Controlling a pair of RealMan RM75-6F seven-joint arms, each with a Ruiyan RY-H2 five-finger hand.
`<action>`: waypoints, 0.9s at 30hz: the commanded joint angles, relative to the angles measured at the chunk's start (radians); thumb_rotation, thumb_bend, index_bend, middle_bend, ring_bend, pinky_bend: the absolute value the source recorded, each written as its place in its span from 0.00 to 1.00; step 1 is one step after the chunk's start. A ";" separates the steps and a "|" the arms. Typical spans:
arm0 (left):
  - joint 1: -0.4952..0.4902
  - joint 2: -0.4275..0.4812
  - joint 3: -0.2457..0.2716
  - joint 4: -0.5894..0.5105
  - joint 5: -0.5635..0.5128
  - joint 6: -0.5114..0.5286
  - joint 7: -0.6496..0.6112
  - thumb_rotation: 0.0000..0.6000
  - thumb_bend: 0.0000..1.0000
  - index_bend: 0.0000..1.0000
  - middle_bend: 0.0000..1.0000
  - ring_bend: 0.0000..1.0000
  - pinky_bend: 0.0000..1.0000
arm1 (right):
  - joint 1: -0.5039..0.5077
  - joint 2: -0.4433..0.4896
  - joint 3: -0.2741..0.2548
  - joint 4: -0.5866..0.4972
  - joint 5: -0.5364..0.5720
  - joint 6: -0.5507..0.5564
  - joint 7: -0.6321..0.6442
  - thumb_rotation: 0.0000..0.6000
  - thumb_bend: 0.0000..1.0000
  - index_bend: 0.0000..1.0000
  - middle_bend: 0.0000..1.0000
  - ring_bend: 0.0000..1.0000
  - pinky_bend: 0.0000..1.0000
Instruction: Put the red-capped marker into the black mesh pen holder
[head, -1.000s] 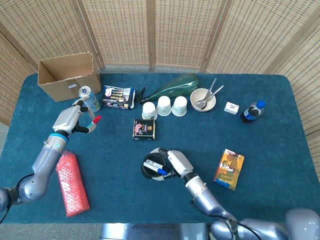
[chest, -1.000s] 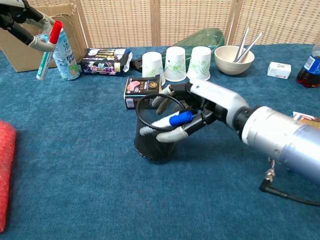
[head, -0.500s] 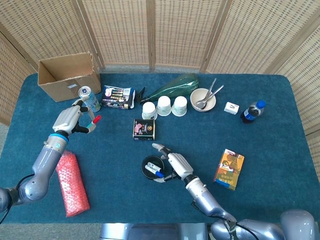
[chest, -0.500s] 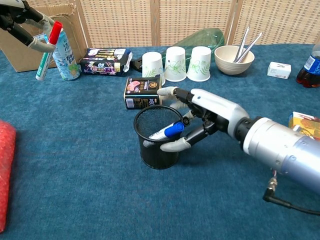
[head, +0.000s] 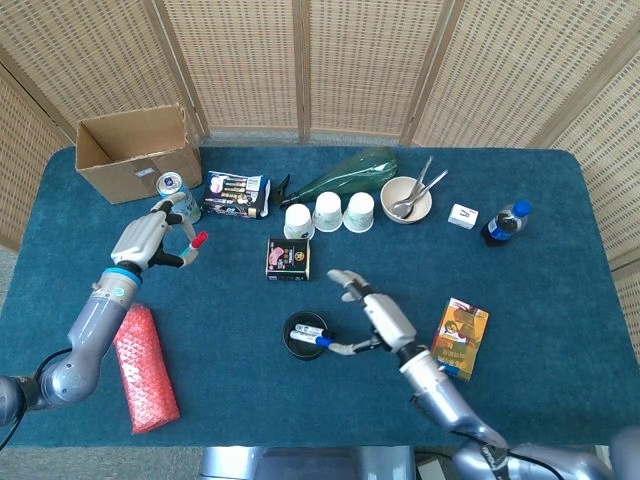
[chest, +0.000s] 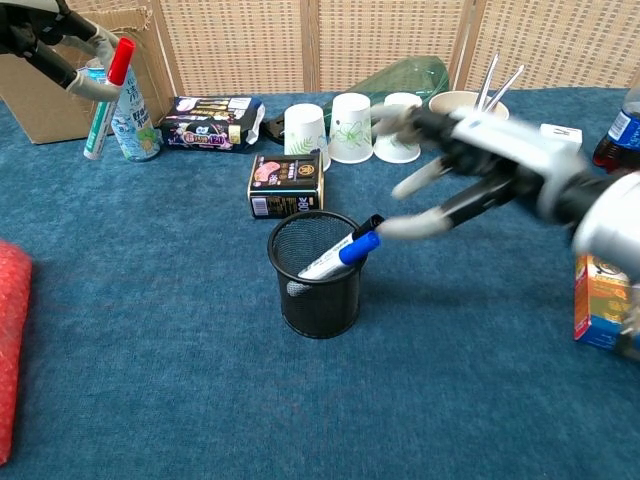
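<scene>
My left hand (head: 148, 240) grips the red-capped marker (head: 196, 240) in the air near the table's left side, next to the can. The chest view puts this hand (chest: 40, 40) top left, with the marker (chest: 108, 98) slanting cap-up. The black mesh pen holder (head: 298, 347) stands upright at mid-table, far right of that marker. A blue-capped marker (chest: 345, 252) leans inside the holder (chest: 318, 300). My right hand (head: 378, 315) hovers to the holder's right, fingers spread and empty. It looks blurred (chest: 480, 160) in the chest view.
A cardboard box (head: 135, 150), can (head: 172, 190), snack pack (head: 235, 195), three paper cups (head: 328, 212), green bottle (head: 350, 170), bowl with spoons (head: 405, 200) and cola bottle (head: 505, 222) line the back. A black packet (head: 288, 257), orange box (head: 458, 338) and red bubble-wrap roll (head: 143, 365) lie nearer.
My right hand has let go of the black mesh pen holder and swung up and right, away from it. My left hand with the red-capped marker has drifted slightly right.
</scene>
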 joint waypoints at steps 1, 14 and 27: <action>-0.001 0.000 -0.002 -0.003 0.001 -0.001 -0.003 1.00 0.38 0.59 0.04 0.03 0.30 | -0.034 0.046 0.000 0.010 -0.038 0.060 0.053 1.00 0.00 0.00 0.04 0.08 0.33; -0.017 -0.002 -0.025 -0.049 0.020 0.007 -0.014 1.00 0.38 0.59 0.04 0.03 0.30 | -0.180 0.179 -0.022 0.210 -0.080 0.280 0.236 1.00 0.00 0.00 0.09 0.12 0.38; -0.014 -0.068 -0.078 -0.123 0.109 0.068 -0.098 1.00 0.38 0.60 0.05 0.03 0.32 | -0.372 0.178 -0.111 0.420 -0.084 0.438 0.326 1.00 0.00 0.01 0.10 0.13 0.39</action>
